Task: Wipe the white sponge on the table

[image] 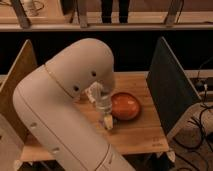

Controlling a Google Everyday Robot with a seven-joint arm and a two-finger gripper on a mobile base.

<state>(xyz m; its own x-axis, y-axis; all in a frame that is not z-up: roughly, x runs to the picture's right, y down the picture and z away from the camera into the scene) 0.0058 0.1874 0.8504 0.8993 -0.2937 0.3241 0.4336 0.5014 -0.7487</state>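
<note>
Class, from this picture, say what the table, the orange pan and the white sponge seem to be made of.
Table: pale wood, matt; plank grain shows. Orange pan: likely glazed or enamelled; slight sheen. White sponge: soft-looking cream foam, probably, held in the shut gripper beside the pan.

The big white arm hangs over the wooden surface, and its hand is closed on the white sponge, which touches the wood. Just beside it, on the right, stands the orange pan, between a tan panel and a dark panel.
</note>
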